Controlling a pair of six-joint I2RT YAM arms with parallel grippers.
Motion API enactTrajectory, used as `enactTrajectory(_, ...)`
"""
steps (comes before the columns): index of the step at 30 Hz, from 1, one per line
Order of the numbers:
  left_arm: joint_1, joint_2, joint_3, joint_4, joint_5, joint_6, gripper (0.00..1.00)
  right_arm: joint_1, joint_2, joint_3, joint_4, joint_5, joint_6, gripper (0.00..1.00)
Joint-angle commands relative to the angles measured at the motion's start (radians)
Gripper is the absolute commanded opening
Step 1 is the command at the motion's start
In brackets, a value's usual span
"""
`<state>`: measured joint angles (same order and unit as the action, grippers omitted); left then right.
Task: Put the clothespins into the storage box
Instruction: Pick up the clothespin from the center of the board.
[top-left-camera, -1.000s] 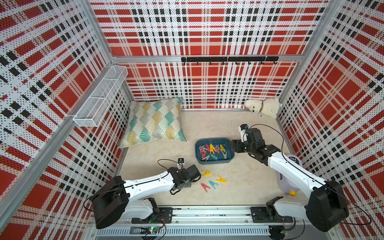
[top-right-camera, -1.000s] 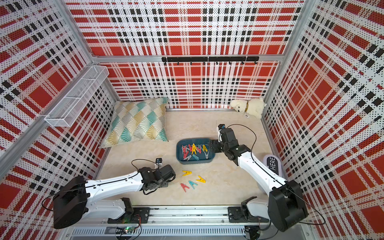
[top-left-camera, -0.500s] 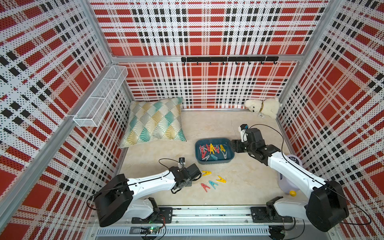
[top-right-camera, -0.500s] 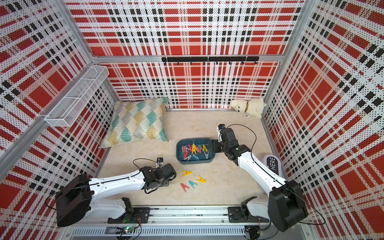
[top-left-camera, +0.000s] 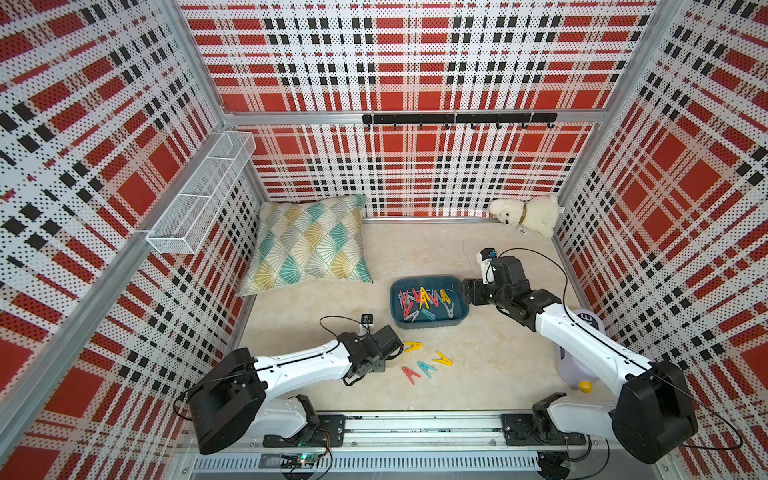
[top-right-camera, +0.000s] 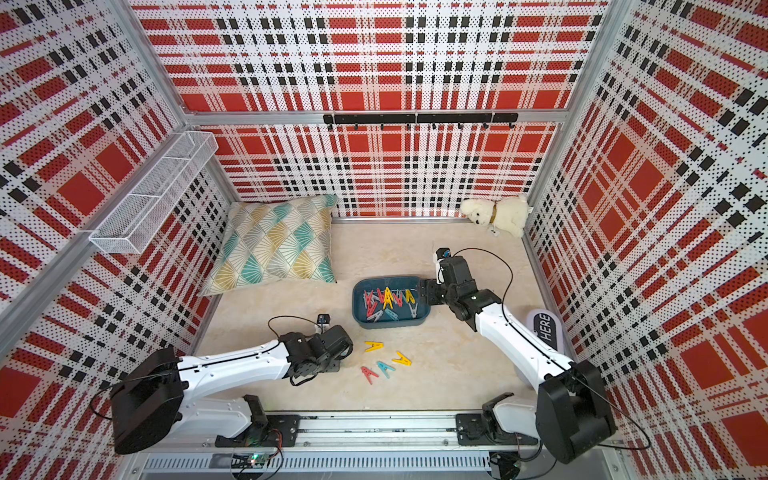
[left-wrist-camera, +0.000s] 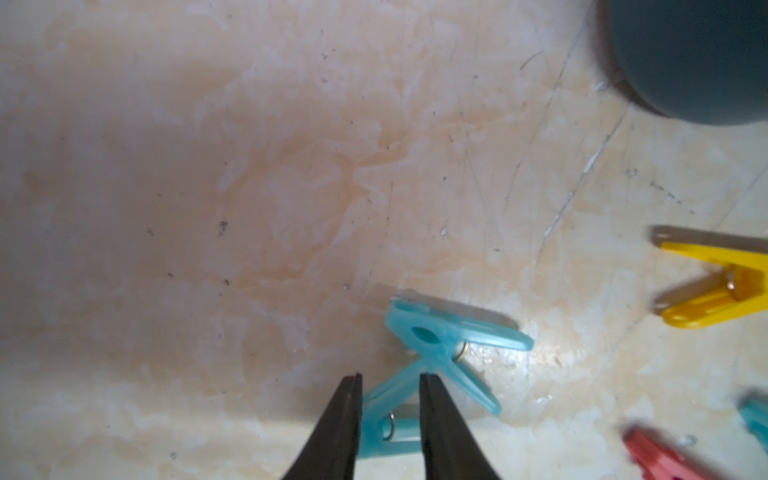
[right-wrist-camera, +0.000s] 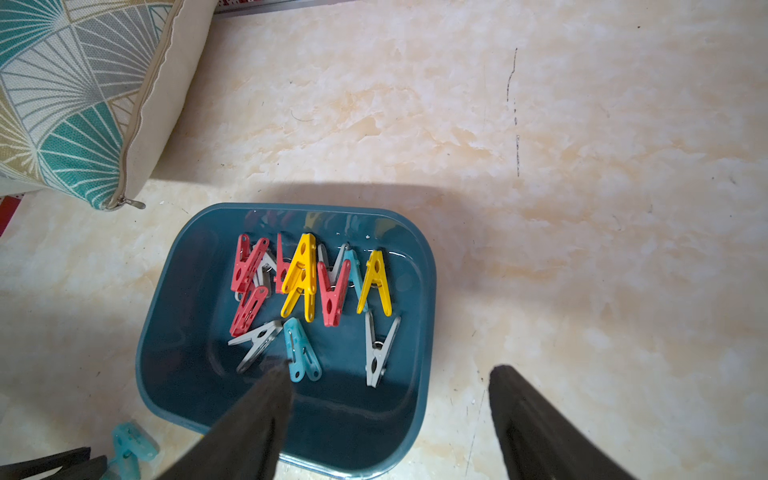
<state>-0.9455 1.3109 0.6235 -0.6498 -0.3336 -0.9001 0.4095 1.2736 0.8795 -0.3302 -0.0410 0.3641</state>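
Observation:
The dark teal storage box (top-left-camera: 428, 326) (top-right-camera: 388, 322) (right-wrist-camera: 424, 316) lies mid-floor with several red, yellow, teal and grey clothespins (right-wrist-camera: 307, 282) inside. My left gripper (left-wrist-camera: 390, 376) (top-left-camera: 395, 347) is part open over a teal clothespin (left-wrist-camera: 388, 419). A second teal clothespin (left-wrist-camera: 449, 345) crosses its tip and looks caught on it. On the floor beside it lie a yellow clothespin (top-left-camera: 412, 345), another yellow clothespin (top-left-camera: 442, 359), a teal clothespin (top-left-camera: 427, 368) and a red clothespin (top-left-camera: 410, 374). My right gripper (right-wrist-camera: 390, 374) (top-left-camera: 467, 293) hangs open at the box's right end, holding nothing.
A patterned pillow (top-left-camera: 309, 245) leans at the back left, and a white plush dog (top-left-camera: 528, 214) sits in the back right corner. A white wire basket (top-left-camera: 199, 195) hangs on the left wall. A pale object with a yellow ball (top-left-camera: 584, 384) stands by the right arm's base.
My left gripper has edged slightly rightward toward the loose clothespins, still part open over the teal one. The right arm has not moved.

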Motion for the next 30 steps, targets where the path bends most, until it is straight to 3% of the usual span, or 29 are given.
enactTrajectory(1,-0.013,-0.002,0.012,0.012,0.007,0.005,0.31,0.005,-0.011,-0.014,0.021,0.001,0.004,0.82)
enactTrajectory(30,-0.001,0.052,0.011,0.008,0.001,0.016,0.30,0.008,-0.012,-0.017,0.025,-0.002,0.002,0.82)
